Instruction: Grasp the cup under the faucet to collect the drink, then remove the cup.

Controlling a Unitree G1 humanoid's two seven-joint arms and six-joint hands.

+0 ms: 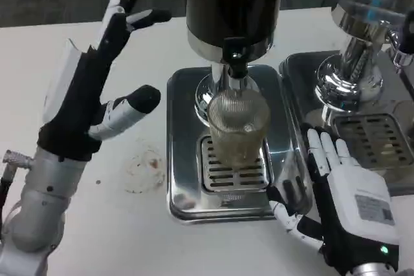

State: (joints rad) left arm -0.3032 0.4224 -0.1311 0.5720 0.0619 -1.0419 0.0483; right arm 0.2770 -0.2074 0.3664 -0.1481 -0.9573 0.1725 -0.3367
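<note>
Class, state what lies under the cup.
The cup stands on a slotted grille set in the steel drip tray, below the faucet. The slots beneath its base are covered.

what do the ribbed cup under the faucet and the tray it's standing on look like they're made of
The clear ribbed cup looks like transparent glass or hard plastic: the grate shows through its fluted wall; which one is unclear. The shiny silver drip tray looks like polished metal, probably stainless steel, given its mirror-like reflections.

Cup [238, 127] sat on the drip tray [184, 159] under the faucet [235, 56]; left robot hand [97, 88] and right robot hand [339, 192] flanked it, both empty, fingers spread.
</note>
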